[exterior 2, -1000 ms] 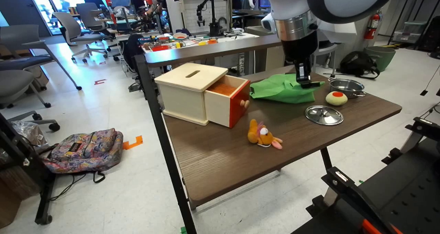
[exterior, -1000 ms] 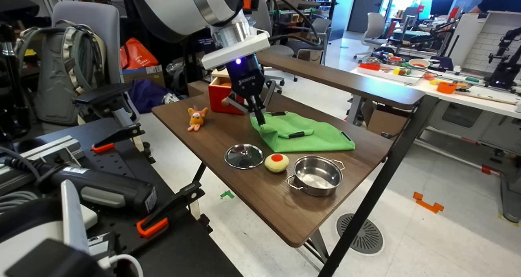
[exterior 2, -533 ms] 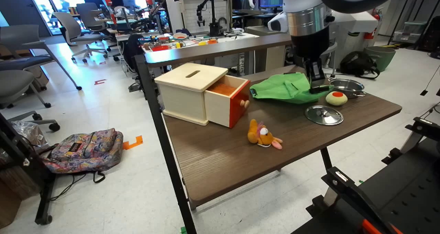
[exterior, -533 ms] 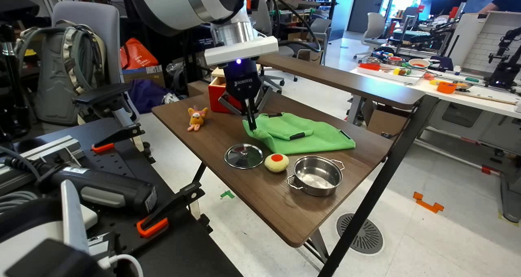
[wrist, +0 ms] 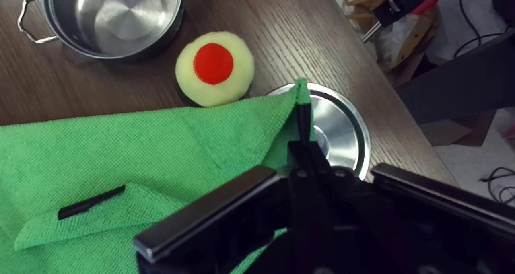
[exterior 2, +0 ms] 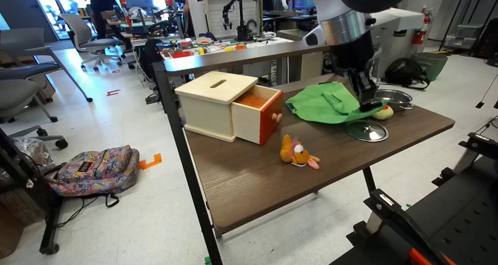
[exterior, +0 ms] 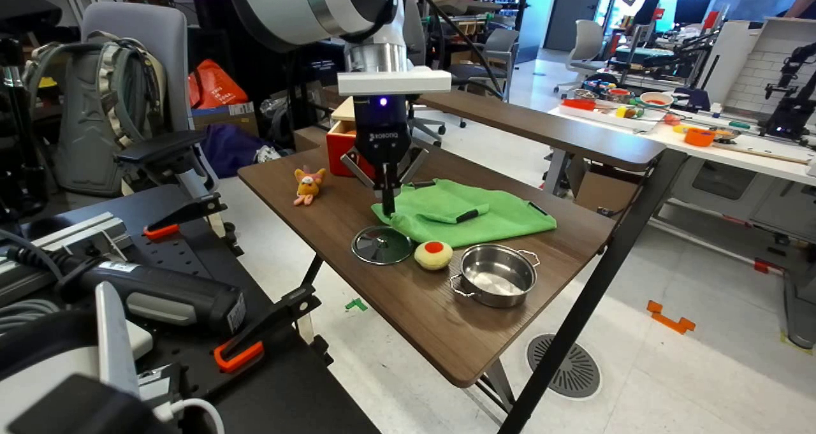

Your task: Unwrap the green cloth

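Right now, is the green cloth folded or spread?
Partly folded: the wrist view shows a flap with a black strip lying over the green cloth.

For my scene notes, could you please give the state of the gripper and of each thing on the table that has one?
Green cloth: partly spread, a flap folded over
Gripper: closed on the green cloth
Pot: uncovered
Lid: lying flat, knob up
Wooden drawer: partly open
Yellow round toy: red patch up
Orange plush toy: posture unclear
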